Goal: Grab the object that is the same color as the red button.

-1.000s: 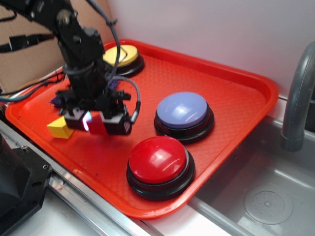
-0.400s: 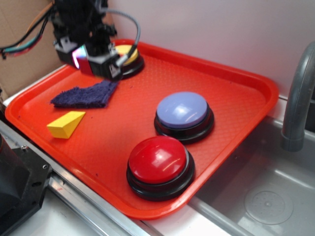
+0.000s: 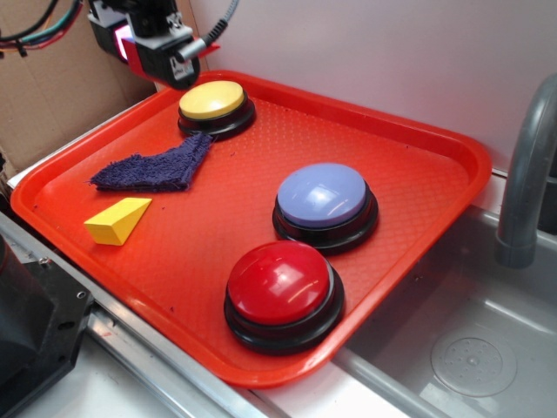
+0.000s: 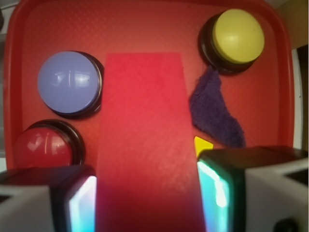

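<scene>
My gripper [image 3: 150,45] is raised high above the tray's near left side, shut on the red wedge block [image 4: 145,145]. In the wrist view the block fills the space between my two glowing fingers [image 4: 212,193]. In the exterior view only a red sliver [image 3: 211,50] shows beside the gripper. The red button [image 3: 278,282] sits on its black base at the tray's near edge, and shows in the wrist view [image 4: 43,146] at lower left.
The red tray [image 3: 418,148] also holds a lavender-blue button [image 3: 323,194], a yellow button [image 3: 211,98], a purple cloth [image 3: 157,168] and a yellow wedge [image 3: 117,219]. A grey faucet [image 3: 526,183] and sink lie to the right.
My gripper has lifted from low over the tray by the yellow wedge almost straight up, carrying the red block.
</scene>
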